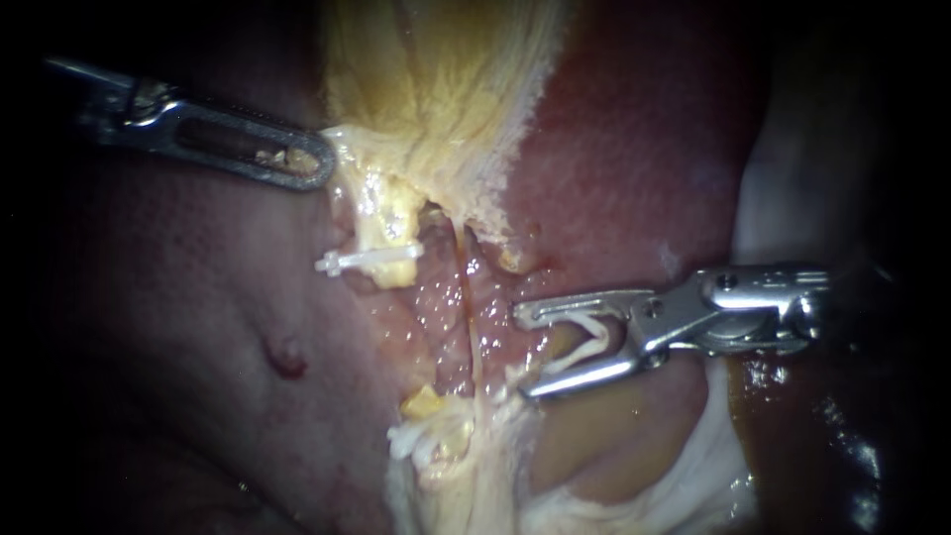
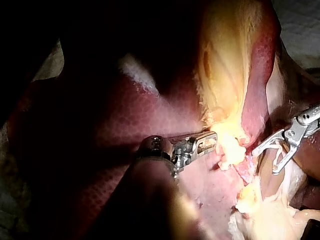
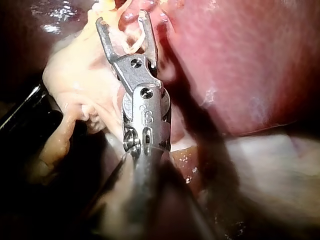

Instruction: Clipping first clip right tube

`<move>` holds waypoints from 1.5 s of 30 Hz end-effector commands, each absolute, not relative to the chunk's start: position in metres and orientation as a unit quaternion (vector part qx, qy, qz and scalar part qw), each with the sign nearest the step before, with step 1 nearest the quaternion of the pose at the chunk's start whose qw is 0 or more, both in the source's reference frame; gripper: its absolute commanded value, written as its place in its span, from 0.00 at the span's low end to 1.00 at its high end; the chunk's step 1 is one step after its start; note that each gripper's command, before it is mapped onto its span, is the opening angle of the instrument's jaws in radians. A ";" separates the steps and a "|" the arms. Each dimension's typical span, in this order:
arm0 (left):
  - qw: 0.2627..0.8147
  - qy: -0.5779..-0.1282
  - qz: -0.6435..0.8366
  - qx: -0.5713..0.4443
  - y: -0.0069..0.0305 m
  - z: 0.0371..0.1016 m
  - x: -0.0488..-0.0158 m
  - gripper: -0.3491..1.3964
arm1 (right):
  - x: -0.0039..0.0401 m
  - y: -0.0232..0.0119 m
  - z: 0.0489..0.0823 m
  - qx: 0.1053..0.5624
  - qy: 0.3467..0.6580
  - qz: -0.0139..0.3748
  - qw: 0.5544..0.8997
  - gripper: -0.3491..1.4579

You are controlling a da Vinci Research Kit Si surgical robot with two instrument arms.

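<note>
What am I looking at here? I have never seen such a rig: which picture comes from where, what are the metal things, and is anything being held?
A surgical robot is working on a pig's liver. The wide picture comes from the endoscope, close to the tissue; the other two come from cameras on each arm. The left instrument's pincer grips pale yellow tissue. The right instrument's pincer stands wide, both jaws carrying an open white clip, just short of a thin tube. A second clip sits across a thicker tube beside it.
</note>
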State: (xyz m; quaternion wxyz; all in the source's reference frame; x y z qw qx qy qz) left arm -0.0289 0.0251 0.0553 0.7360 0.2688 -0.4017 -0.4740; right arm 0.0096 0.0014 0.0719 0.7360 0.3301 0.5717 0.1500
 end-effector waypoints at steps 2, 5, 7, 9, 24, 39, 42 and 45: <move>0.736 -0.402 -0.474 0.269 0.0250 0.0552 -0.0289 0.00 | 0.0102 0.0011 0.0724 0.334 0.569 0.152 0.736 0.47; 0.736 -0.402 -0.474 0.269 0.0250 0.0552 -0.0289 0.00 | 0.0111 0.0007 0.0733 0.334 0.567 0.156 0.736 0.47; 0.736 -0.402 -0.474 0.269 0.0250 0.0552 -0.0289 0.00 | 0.0117 0.0005 0.0736 0.334 0.566 0.159 0.737 0.47; 0.736 -0.402 -0.474 0.269 0.0250 0.0552 -0.0289 0.00 | 0.0122 0.0005 0.0738 0.333 0.566 0.160 0.737 0.47; 0.736 -0.402 -0.474 0.269 0.0250 0.0552 -0.0289 0.00 | 0.0140 -0.0003 0.0730 0.376 0.581 0.149 0.707 0.47; 0.736 -0.402 -0.474 0.269 0.0251 0.0552 -0.0288 0.00 | 0.0145 -0.0011 0.0724 0.396 0.583 0.134 0.696 0.47; 0.736 -0.402 -0.474 0.269 0.0251 0.0552 -0.0288 0.00 | 0.0147 -0.0011 0.0724 0.396 0.583 0.134 0.696 0.47; 0.736 -0.402 -0.474 0.269 0.0251 0.0552 -0.0288 0.00 | 0.0150 -0.0011 0.0724 0.396 0.585 0.135 0.695 0.47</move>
